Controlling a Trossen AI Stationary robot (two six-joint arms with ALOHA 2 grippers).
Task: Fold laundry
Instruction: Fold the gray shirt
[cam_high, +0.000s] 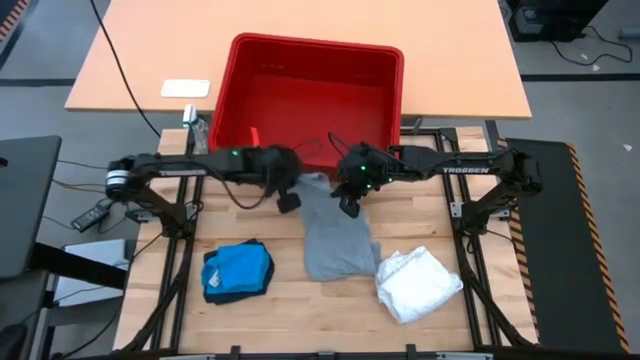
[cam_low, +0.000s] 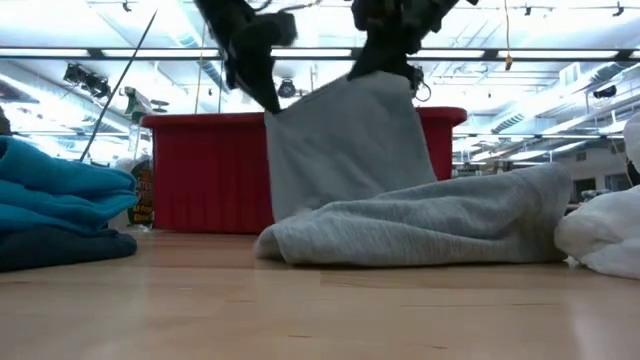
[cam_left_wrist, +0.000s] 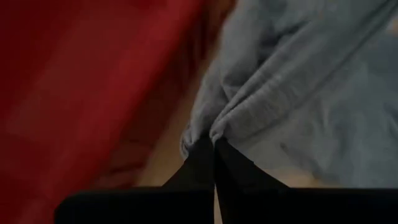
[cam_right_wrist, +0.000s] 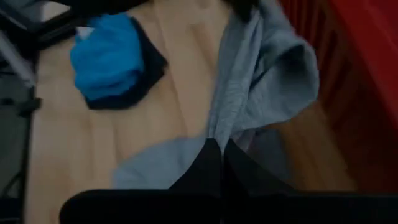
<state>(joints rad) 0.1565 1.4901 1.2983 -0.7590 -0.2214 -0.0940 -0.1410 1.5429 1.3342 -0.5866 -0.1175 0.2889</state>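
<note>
The wooden table fills the lower half of the high view. At its 12 o'clock edge sits the red plastic basket, the biggest thing on it.

The light grey garment lies near the table's centre, running from the basket's front wall toward 6 o'clock. In the low view its far edge is lifted upright in front of the basket, while the rest lies bunched on the wood.

At 4 o'clock from the grey garment, just beside its lower corner, rests the white garment, crumpled. At 8 o'clock lies the bright blue garment, folded on top of the dark navy garment, whose edge shows beneath it.

The left gripper is at 11 o'clock of the grey garment; its fingers are pinched closed on the cloth's edge. The right gripper is at 12 o'clock of it, with fingers likewise clamped on a fold of grey cloth.
</note>
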